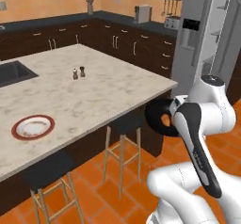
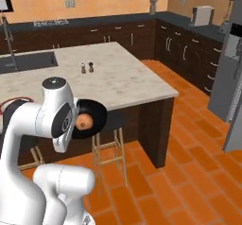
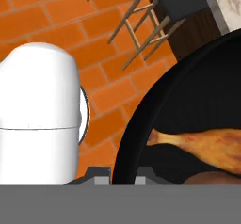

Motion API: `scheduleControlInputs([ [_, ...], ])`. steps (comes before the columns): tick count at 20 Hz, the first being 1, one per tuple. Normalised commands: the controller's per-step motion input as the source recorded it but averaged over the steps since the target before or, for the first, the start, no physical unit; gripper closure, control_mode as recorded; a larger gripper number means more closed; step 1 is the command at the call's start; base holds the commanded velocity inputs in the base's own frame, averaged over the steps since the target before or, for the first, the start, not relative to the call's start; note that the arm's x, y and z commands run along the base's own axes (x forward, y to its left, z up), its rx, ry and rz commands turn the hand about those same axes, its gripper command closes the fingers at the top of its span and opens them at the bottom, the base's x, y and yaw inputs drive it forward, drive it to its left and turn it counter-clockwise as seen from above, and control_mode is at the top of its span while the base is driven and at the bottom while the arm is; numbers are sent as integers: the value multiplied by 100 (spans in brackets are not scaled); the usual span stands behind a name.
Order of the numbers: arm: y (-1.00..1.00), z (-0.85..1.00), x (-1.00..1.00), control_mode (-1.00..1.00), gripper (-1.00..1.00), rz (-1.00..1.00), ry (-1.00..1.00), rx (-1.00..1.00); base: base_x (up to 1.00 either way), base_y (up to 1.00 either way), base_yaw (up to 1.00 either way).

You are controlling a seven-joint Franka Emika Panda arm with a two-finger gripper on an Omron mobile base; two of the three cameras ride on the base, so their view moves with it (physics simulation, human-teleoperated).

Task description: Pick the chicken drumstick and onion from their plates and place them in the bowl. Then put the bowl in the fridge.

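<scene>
The glossy black bowl (image 2: 96, 110) hangs in the air beside the island counter's edge, above the orange floor, tilted toward the right base camera. Inside it lie the golden-brown chicken drumstick (image 3: 207, 145) and the round orange-brown onion (image 2: 85, 121). My gripper (image 3: 121, 177) is shut on the bowl's rim (image 3: 134, 124). From the left base view the bowl (image 1: 154, 117) shows just left of my wrist. The white plate with a red-brown rim (image 1: 33, 127) lies bare on the counter at the left. The grey fridge (image 1: 197, 35) stands at the far right.
Two wooden stools (image 1: 123, 145) stand under the island counter's (image 1: 108, 89) overhang, left of the bowl in the left base view. Salt and pepper shakers (image 1: 78, 72) sit mid-counter, and a sink (image 1: 12, 73) is at its left. Dark cabinets (image 1: 141, 46) line the back wall.
</scene>
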Motion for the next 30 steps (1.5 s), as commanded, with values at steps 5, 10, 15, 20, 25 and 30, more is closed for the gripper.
scheduleControlInputs([
  [5,0,0,0,100,100,0,0,0,51,-100,21],
  [10,0,0,0,100,100,0,0,0,30,-100,45],
  [15,0,0,0,100,100,0,0,0,28,-100,40],
  [20,0,0,0,100,100,0,0,0,1,-100,29],
  [25,0,0,0,100,100,0,0,0,0,-98,29],
  [30,0,0,0,100,100,0,0,0,4,-72,9],
])
